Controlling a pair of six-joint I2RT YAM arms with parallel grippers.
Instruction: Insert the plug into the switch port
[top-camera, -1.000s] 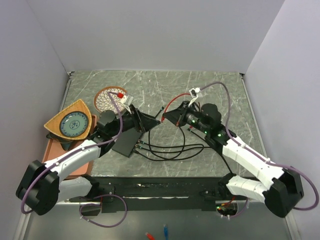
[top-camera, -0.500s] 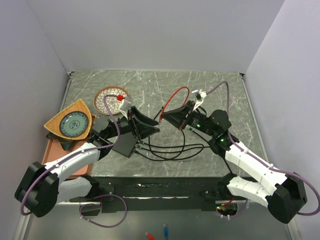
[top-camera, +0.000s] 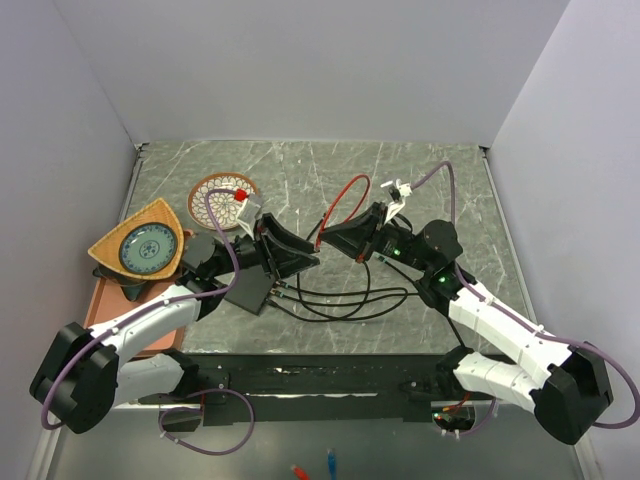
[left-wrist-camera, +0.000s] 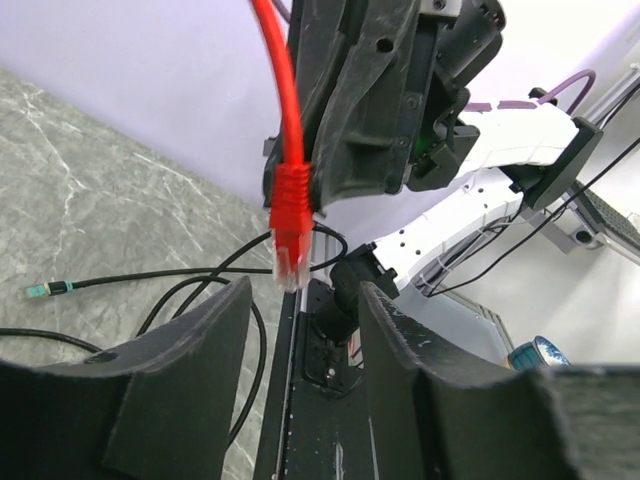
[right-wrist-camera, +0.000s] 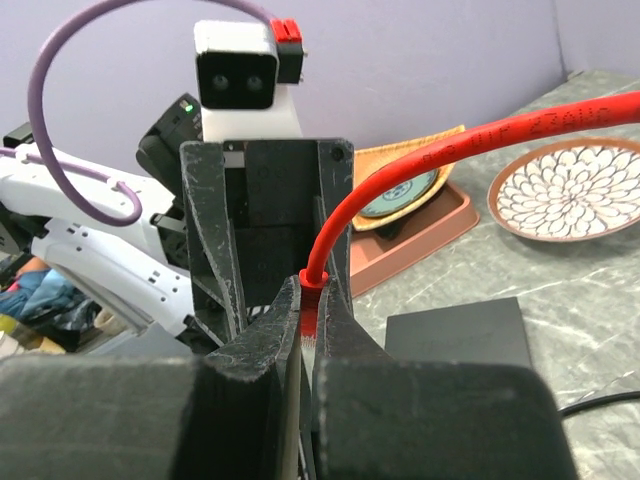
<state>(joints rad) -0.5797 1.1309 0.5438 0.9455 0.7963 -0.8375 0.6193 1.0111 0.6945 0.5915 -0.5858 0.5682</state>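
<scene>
Dish (top-camera: 215, 200) behind switch (top-camera: 250, 291); plug (left-wrist-camera: 291, 232) above cables (top-camera: 340, 303), right of switch.

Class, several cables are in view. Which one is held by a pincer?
The red cable: the right pincer is shut on it just behind its plug. The black cables lie loose on the table, gripped by nothing.

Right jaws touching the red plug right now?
Touching. Right wrist view: right gripper jaws pinch the red plug from both sides, no gap.
</scene>
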